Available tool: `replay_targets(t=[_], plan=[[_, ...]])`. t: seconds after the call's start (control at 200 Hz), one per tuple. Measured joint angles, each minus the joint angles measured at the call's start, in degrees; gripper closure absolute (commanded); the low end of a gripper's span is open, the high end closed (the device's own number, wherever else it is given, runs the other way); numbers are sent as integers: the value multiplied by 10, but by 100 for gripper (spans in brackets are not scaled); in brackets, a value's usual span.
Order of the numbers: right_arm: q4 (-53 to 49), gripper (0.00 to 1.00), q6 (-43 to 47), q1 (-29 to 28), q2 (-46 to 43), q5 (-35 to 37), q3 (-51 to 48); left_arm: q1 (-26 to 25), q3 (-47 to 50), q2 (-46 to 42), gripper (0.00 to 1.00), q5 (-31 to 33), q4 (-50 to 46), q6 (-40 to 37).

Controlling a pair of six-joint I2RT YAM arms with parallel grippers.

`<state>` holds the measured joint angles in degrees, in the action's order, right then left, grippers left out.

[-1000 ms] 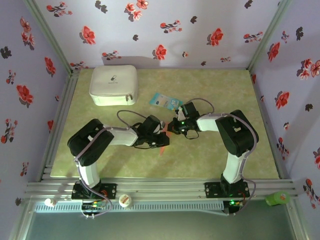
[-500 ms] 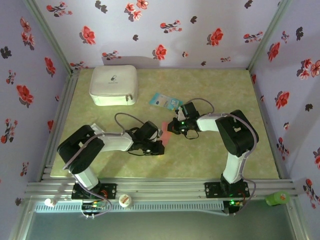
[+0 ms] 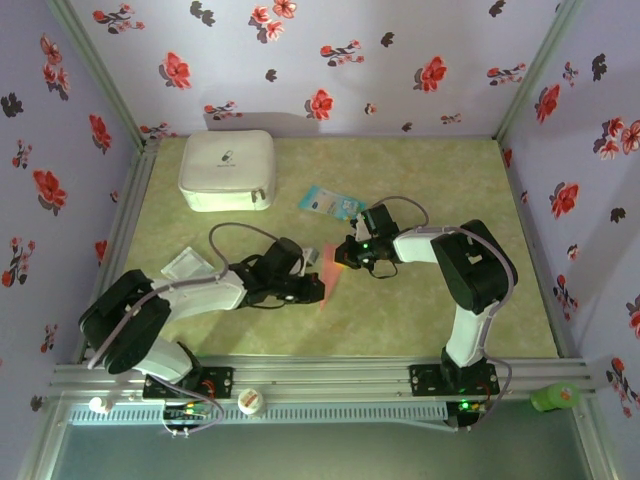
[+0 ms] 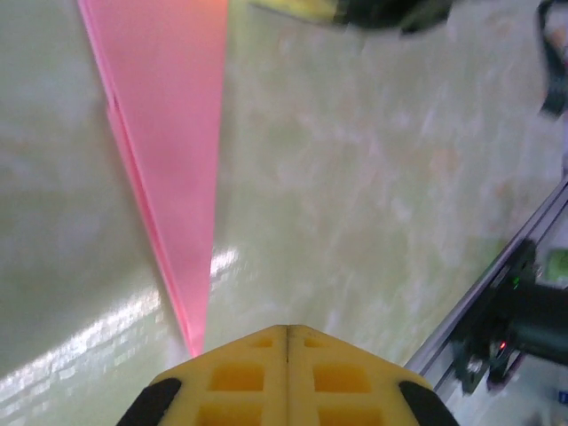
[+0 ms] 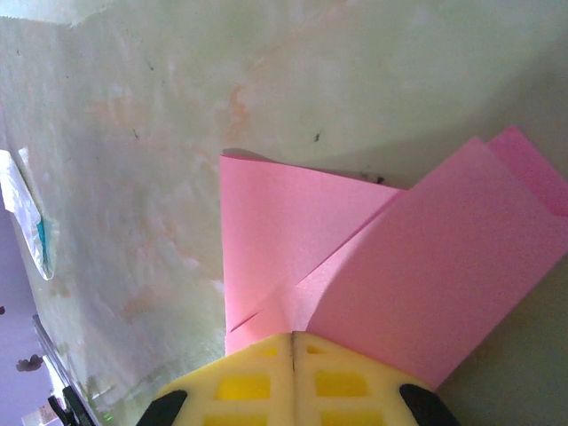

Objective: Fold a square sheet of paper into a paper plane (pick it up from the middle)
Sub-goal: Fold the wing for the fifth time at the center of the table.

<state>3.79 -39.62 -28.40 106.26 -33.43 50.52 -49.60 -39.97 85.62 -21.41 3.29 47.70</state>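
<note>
Pink paper plane [image 3: 329, 272] lying mid-table between two closed grippers

Folded to a long narrow wedge, the paper plane [image 4: 169, 133] points its tip at the left gripper [image 4: 286, 355], whose yellow fingers are pressed together just beside that tip. It is unclear whether they touch it. At the wider end, overlapping flaps of the plane [image 5: 355, 266] run beneath the right gripper [image 5: 293, 355], fingers likewise together and above the paper, not pinching it. On the green table [image 3: 450, 180] beyond lie a light-blue packet [image 3: 331, 202] and, further left, a white case [image 3: 227, 170].
</note>
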Motion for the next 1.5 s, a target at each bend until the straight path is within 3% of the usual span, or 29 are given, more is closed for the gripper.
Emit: replay_targets(t=[0.265,0.49,1.025,1.495], plan=[[0,100,0,0,0,0,0,23,-86,128,100,-2,28,3],[0,99,-1,0,0,0,0,24,-102,180,100,-2,35,4],[-14,99,0,1,-28,18,-5,24,-64,180,100,0,91,3],[26,98,-16,8,-2,-24,-16,22,-67,180,100,3,85,3]])
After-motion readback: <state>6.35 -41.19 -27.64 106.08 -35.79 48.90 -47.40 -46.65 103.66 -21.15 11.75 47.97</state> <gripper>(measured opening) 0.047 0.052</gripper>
